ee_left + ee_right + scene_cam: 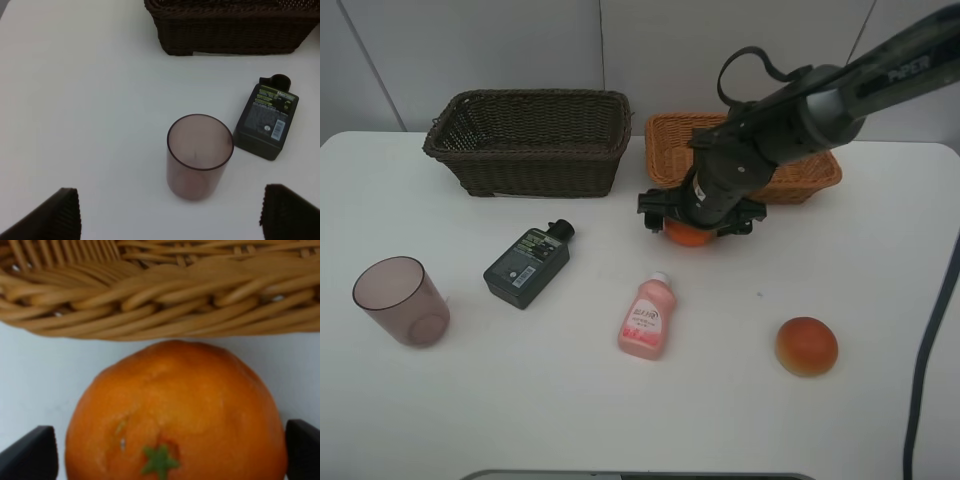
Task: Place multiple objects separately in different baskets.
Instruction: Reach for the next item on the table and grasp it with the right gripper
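My right gripper [698, 215] hangs low over the orange [688, 234], just in front of the light tan basket [670, 135]. In the right wrist view its open fingers [30, 455] flank the orange [175, 410], with the tan basket's wall [160, 295] close behind. The left gripper [172, 214] is open above the table, with the mauve cup [199, 160] standing upright ahead of it. The dark brown basket [530, 160] sits at the back left. The left arm is out of the exterior view.
A dark green flat bottle [527, 264] lies in front of the dark basket, and the cup [402, 300] stands at the left. A pink squeeze bottle [645, 318] lies mid-table. A red-orange fruit [807, 346] rests at the front right.
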